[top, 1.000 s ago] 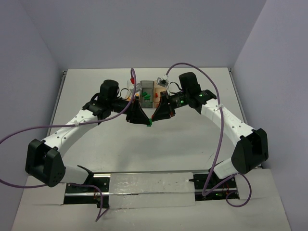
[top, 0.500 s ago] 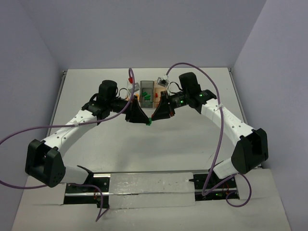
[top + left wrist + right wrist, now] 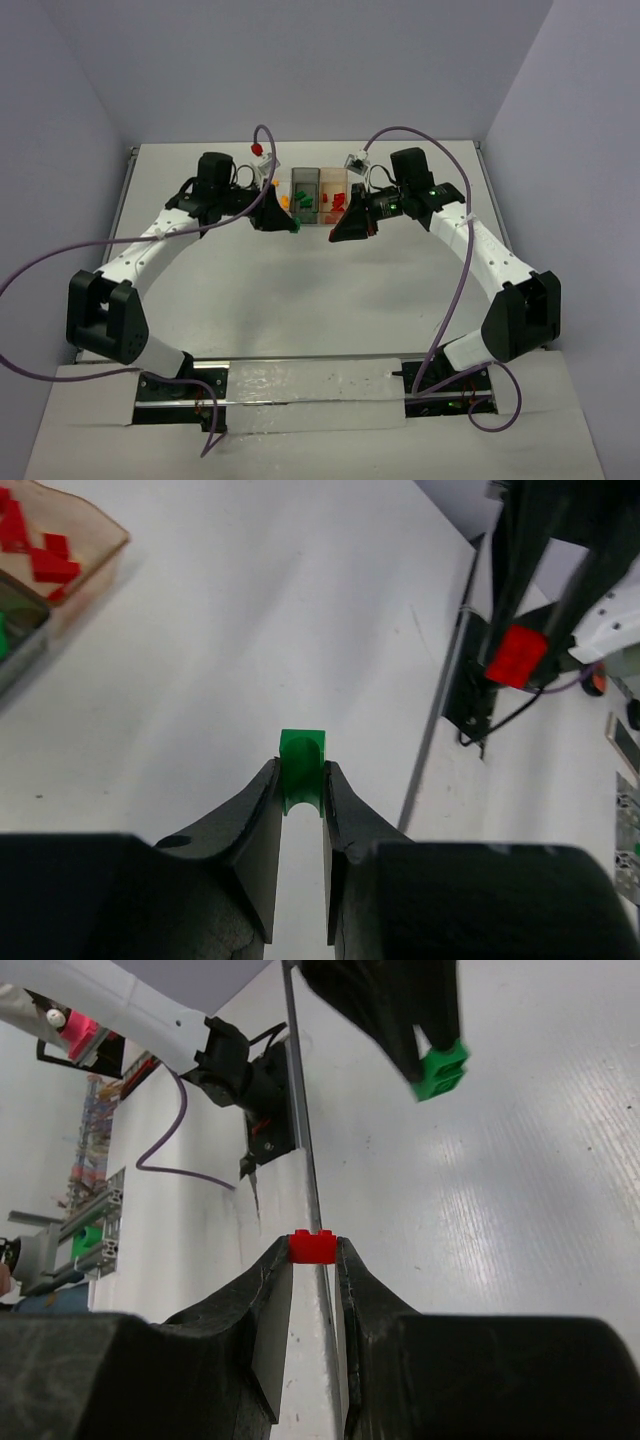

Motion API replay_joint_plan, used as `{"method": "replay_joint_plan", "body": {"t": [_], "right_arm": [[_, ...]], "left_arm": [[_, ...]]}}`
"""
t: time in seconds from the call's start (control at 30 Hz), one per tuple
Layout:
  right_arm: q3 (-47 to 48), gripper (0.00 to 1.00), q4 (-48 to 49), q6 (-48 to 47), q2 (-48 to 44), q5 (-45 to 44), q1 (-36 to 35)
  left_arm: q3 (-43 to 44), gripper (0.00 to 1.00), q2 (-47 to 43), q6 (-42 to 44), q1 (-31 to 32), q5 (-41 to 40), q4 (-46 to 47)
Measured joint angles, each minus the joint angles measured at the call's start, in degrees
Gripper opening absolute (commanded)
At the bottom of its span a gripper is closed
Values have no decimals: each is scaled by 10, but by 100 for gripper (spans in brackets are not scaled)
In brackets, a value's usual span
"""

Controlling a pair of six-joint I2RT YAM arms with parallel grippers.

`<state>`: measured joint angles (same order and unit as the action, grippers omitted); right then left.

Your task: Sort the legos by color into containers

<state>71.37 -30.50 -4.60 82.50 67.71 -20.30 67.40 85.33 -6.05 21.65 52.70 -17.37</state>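
My left gripper (image 3: 291,225) is shut on a green lego (image 3: 302,770) and holds it above the table, just in front of the bins. My right gripper (image 3: 333,236) is shut on a red lego (image 3: 312,1247), also lifted, in front of the amber bin (image 3: 340,192). The row of bins stands at the table's far middle. The dark grey bin (image 3: 305,186) holds green legos. The amber bin (image 3: 70,525) holds red legos (image 3: 40,558). Orange legos (image 3: 283,201) show at the left end, where the clear bin is mostly hidden behind my left gripper.
The right wrist view shows the left gripper's green lego (image 3: 441,1068) hanging above the table. A metal rail (image 3: 310,360) runs along the near table edge. Purple cables (image 3: 455,300) loop beside both arms. White walls enclose the table.
Both grippers have drawn apart from the table's middle and moved back toward the bins. The green lego went back and slightly down in the left gripper. The right gripper moved right with the red lego.
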Motion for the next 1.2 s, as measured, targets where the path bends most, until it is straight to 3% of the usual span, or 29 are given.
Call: {"method": "replay_joint_plan", "body": {"t": [0.3, 0.53, 0.63, 0.7, 0.8, 0.9, 1.1, 1.2], "right_arm": [[0, 0, 5, 17, 0, -90, 6], [2, 0, 14, 42, 7, -198, 19], [7, 0, 15, 52, 16, -233, 22], [9, 0, 16, 56, 21, -252, 22], [17, 0, 17, 62, 30, -280, 22], [28, 0, 17, 67, 38, -305, 22], [57, 0, 19, 72, 60, -347, 22], [77, 0, 20, 76, 78, -371, 22]], "left_arm": [[94, 2, 117, 2, 1, -170, 24], [171, 10, 216, -3, 14, -267, 44], [210, 26, 259, -2, 22, -292, 43], [241, 43, 289, -3, 26, -308, 41], [284, 56, 326, -7, 28, -328, 35], [322, 65, 355, -10, 28, -344, 25], [376, 72, 385, -13, 27, -371, -3], [385, 83, 383, -14, 26, -375, -11]]}}
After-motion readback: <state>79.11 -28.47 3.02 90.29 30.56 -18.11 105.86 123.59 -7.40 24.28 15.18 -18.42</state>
